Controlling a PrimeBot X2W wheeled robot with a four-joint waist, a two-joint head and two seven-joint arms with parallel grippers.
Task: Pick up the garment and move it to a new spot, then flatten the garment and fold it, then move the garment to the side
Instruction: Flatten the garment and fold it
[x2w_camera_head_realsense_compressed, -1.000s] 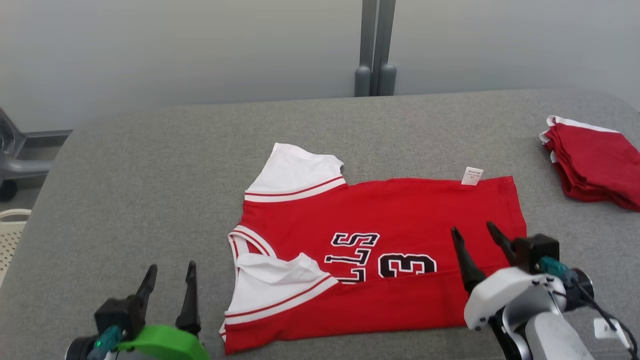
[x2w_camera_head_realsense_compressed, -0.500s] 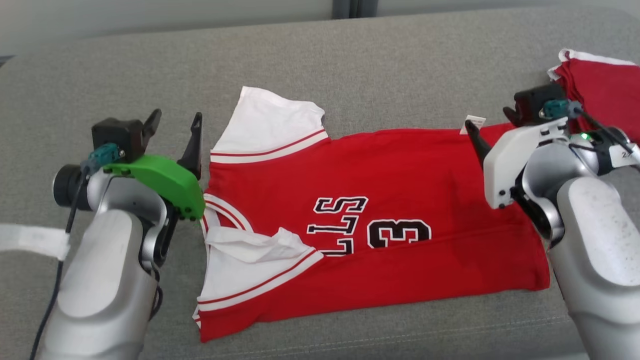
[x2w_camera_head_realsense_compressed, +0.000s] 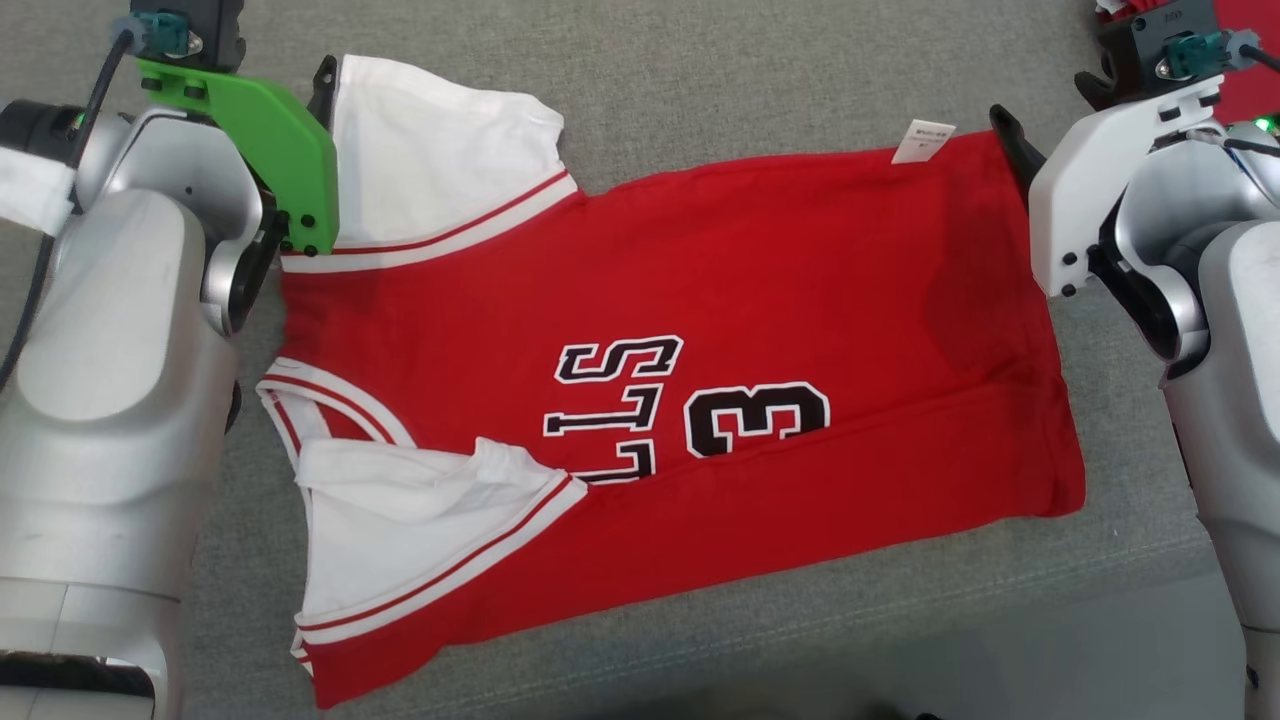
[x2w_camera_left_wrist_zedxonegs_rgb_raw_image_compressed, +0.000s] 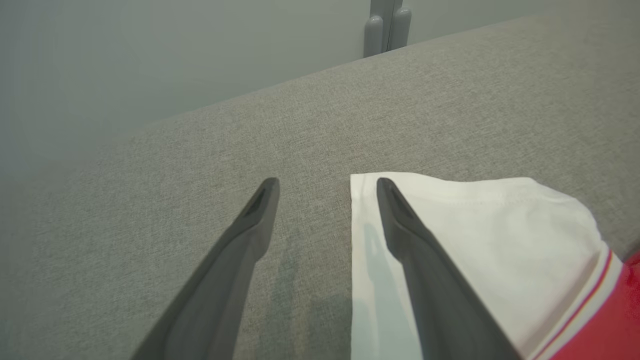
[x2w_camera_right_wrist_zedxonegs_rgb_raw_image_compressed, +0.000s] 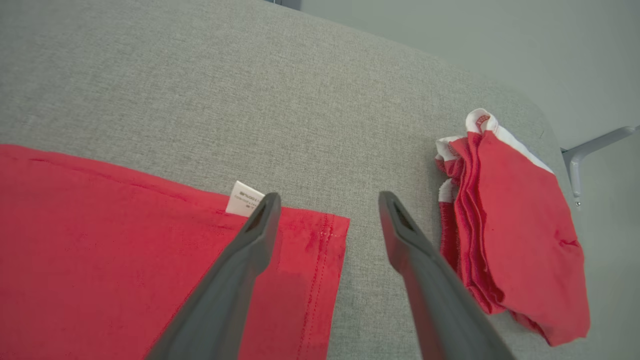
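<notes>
The garment (x2w_camera_head_realsense_compressed: 760, 260), a red jersey with white sleeves and black lettering, lies spread on the grey table (x2w_camera_head_realsense_compressed: 720, 80), its near long edge folded over. My left gripper (x2w_camera_left_wrist_zedxonegs_rgb_raw_image_compressed: 326, 182) is open at the far white sleeve (x2w_camera_left_wrist_zedxonegs_rgb_raw_image_compressed: 480, 220), with one finger above the sleeve's edge and the other above bare table. My right gripper (x2w_camera_right_wrist_zedxonegs_rgb_raw_image_compressed: 328, 196) is open at the far hem corner (x2w_camera_right_wrist_zedxonegs_rgb_raw_image_compressed: 320, 240) beside the white label (x2w_camera_right_wrist_zedxonegs_rgb_raw_image_compressed: 243, 198). Its left finger hangs over red cloth, its right finger over the table. Neither gripper holds anything.
A stack of folded red garments (x2w_camera_right_wrist_zedxonegs_rgb_raw_image_compressed: 510, 235) lies on the table just right of my right gripper. The table's rounded far edge meets a pale wall with a grey post (x2w_camera_left_wrist_zedxonegs_rgb_raw_image_compressed: 387, 25). Both pale forearms flank the jersey in the head view.
The head camera has tilted down and closer. Both arms have reached from the near side to the jersey's far corners, left to the sleeve, right to the hem. The jaws stayed open.
</notes>
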